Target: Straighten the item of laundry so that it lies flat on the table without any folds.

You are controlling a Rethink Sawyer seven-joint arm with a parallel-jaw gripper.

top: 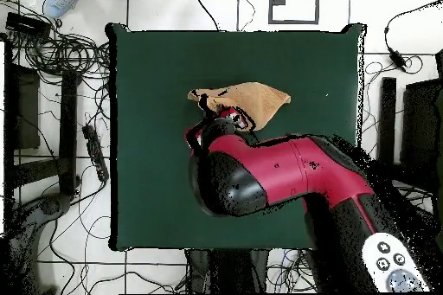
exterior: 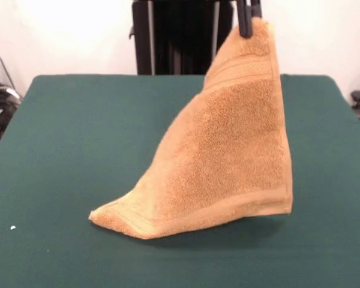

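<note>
Gripper (exterior: 248, 23) at top edge of front view, clamped on one corner of the towel (exterior: 228, 156), dark fingers (exterior: 245, 24) pinching the fabric right at its peak. Towel hanging from that corner as a tall sail shape, well above the table (exterior: 78, 132). Ribbed band visible just below the pinched corner, second band running along the bottom hem. Lower left corner of towel resting on the table, spread into a flat pointed tip; lower right corner looks slightly lifted, shadow under it on the green cloth. Right edge of towel hanging almost vertical from the gripper, left edge sloping down in a long diagonal to the resting tip. Surface mostly smooth, one soft crease parallel to the bottom hem; not flat on the table. From overhead: towel (top: 247, 99) seen as a narrow tan wedge near the middle of the table (top: 156, 67), closer to the edge away from the robot's base. Red and black arm (top: 277, 170) reaching over the table from the base side, its head covering the towel's near edge; gripper itself hard to make out there. Cables and floor tiles around the table, small white specks on the cloth near the towel's resting corner in front view.
</note>
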